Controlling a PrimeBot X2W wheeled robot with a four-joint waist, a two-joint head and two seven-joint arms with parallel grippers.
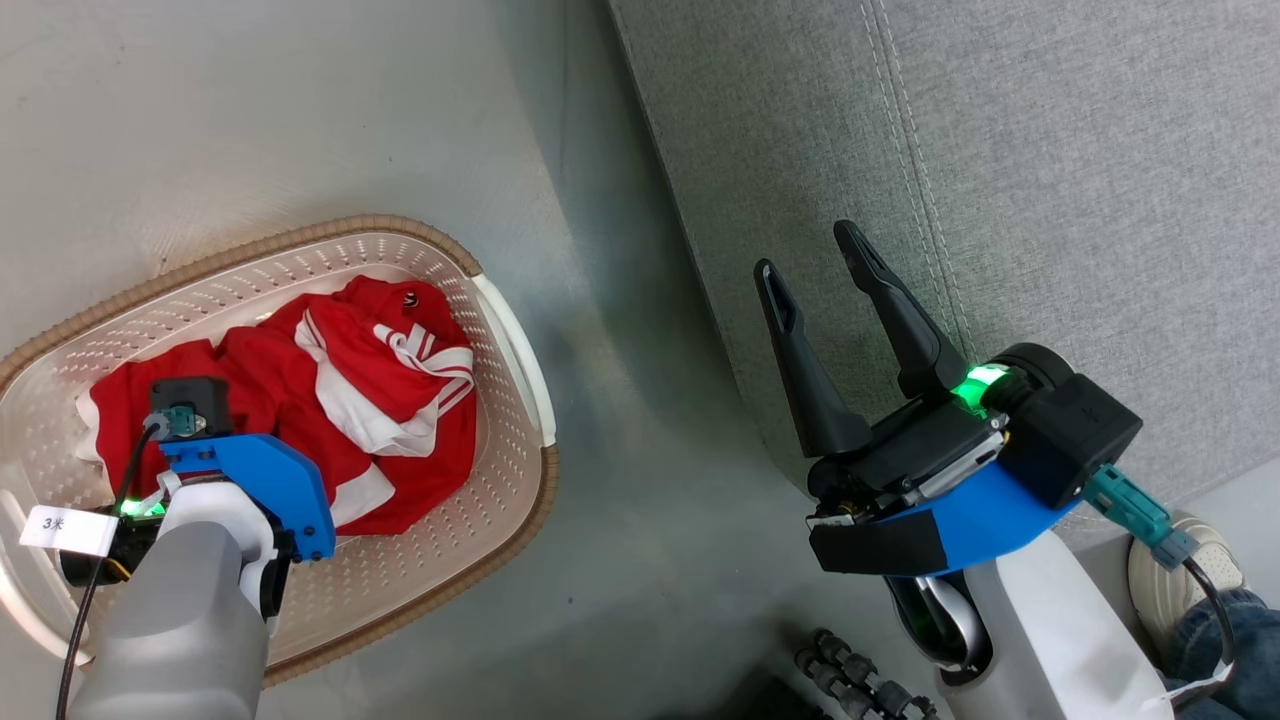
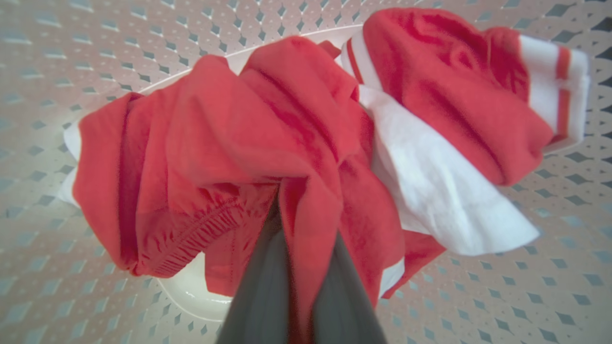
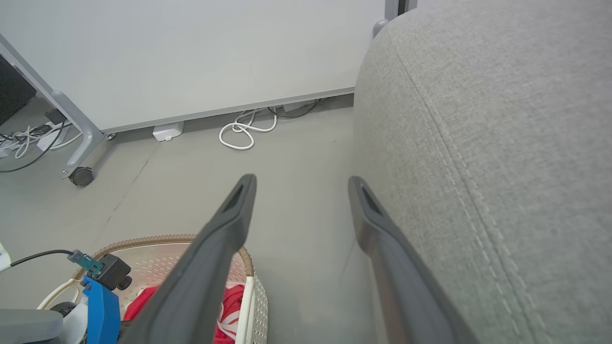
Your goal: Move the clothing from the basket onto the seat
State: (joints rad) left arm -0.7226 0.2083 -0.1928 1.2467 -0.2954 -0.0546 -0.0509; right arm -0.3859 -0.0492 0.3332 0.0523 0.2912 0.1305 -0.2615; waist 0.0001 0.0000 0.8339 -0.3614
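Red clothing [image 2: 215, 119] pinched in my left claw [image 2: 299, 224], down inside the basket [image 2: 48, 286]; right claw [image 1: 805, 247] spread, seat [image 1: 1050, 200] just beside it.

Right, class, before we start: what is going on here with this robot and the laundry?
The robot's left claw is down inside the basket, shut on a fold of the red clothing. Its right claw hangs open and empty beside the grey seat. The clothing lies in the basket and no garment shows on the seat, so nothing has been moved across yet.
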